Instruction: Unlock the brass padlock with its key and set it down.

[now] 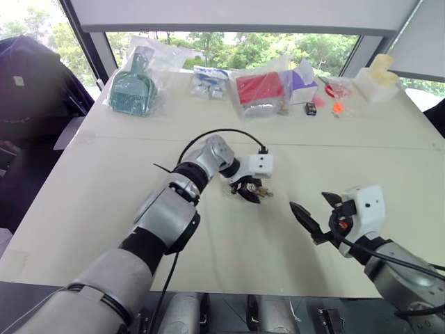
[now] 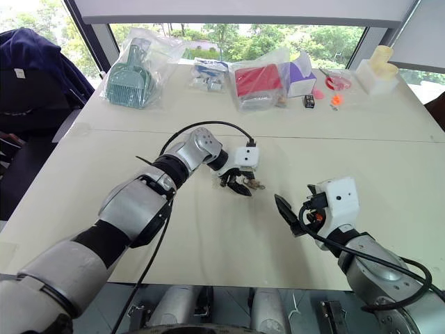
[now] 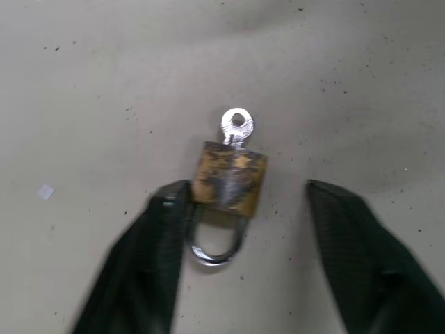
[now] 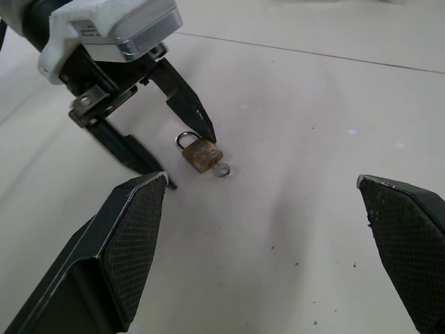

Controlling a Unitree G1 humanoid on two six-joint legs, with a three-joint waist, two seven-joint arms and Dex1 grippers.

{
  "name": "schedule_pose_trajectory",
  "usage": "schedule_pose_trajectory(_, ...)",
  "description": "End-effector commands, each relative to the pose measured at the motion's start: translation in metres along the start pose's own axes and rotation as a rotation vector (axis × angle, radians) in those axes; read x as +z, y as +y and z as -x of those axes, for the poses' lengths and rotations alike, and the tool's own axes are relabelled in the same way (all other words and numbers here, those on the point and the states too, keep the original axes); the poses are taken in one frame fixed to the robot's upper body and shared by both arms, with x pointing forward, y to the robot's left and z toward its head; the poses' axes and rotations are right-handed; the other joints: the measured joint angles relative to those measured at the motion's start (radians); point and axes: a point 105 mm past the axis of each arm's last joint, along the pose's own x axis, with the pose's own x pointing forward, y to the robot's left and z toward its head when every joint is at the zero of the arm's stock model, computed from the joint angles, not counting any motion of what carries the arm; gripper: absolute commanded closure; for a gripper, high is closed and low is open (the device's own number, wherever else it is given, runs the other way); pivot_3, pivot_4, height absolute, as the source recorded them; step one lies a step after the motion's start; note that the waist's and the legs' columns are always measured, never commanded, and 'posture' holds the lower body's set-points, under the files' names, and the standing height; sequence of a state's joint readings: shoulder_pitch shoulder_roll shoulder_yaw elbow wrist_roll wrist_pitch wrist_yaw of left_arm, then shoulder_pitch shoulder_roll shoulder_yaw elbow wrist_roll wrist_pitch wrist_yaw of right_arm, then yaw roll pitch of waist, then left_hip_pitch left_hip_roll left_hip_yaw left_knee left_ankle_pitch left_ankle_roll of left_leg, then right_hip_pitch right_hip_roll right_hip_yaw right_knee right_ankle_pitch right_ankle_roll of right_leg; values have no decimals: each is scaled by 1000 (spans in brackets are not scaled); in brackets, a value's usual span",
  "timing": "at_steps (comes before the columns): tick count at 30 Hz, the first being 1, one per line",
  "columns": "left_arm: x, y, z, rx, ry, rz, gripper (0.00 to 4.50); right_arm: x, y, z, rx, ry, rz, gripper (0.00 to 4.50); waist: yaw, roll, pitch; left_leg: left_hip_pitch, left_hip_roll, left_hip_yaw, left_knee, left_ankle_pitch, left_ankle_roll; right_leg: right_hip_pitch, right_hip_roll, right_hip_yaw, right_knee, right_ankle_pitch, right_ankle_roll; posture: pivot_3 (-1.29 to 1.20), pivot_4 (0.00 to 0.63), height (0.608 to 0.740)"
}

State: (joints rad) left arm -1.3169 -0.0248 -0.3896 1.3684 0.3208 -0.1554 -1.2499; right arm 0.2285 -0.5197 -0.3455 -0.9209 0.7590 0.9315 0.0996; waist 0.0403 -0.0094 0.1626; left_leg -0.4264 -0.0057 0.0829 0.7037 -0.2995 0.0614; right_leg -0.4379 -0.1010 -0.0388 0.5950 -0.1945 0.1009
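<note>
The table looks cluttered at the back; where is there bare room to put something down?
Bare table runs along the near edge, between the padlock and the right gripper, and over the whole left side. The far edge by the window is crowded: a bagged green brush, a red packet, a small black box and orange bits.

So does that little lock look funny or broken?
A bit worn: the brass padlock has dark, blotchy patches on its face. Its key is stuck in the bottom and the shackle looks closed. It lies flat on the table between the left claw's fingers.
</note>
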Motion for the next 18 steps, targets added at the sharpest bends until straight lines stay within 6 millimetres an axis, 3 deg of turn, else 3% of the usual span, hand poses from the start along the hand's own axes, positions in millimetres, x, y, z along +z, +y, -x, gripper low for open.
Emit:
schedule_pose_trajectory(1, -8, -11, -12, -54, 50, -33, 3284, 9, 1, 3, -2, -42, 10, 0, 0, 0, 0, 0, 0, 0, 0, 0, 0, 0, 0, 0, 0, 0, 0, 0, 150, 740)
schedule_pose_trajectory(9, -14, -19, -12, -106, 57, -61, 3284, 8, -1, -2, 12, -37, 4, 0, 0, 0, -1, 0, 0, 0, 0, 0, 0, 0, 0, 0, 0, 0, 0, 0, 150, 740)
schedule_pose_trajectory(12, -15, -19, -12, -103, 59, -60, 2280, 8, -1, -3, 19, -35, 5, 0, 0, 0, -1, 0, 0, 0, 0, 0, 0, 0, 0, 0, 0, 0, 0, 0, 150, 740)
schedule_pose_trajectory(16, -12, -14, -12, -64, 42, -48, 336, 8, -2, -4, 24, -35, 5, 0, 0, 0, -1, 0, 0, 0, 0, 0, 0, 0, 0, 0, 0, 0, 0, 0, 150, 740)
schedule_pose_trajectory(18, -8, -12, -12, -52, 21, -34, 336, 8, -2, -5, 25, -35, 5, 0, 0, 0, -1, 0, 0, 0, 0, 0, 0, 0, 0, 0, 0, 0, 0, 0, 150, 740)
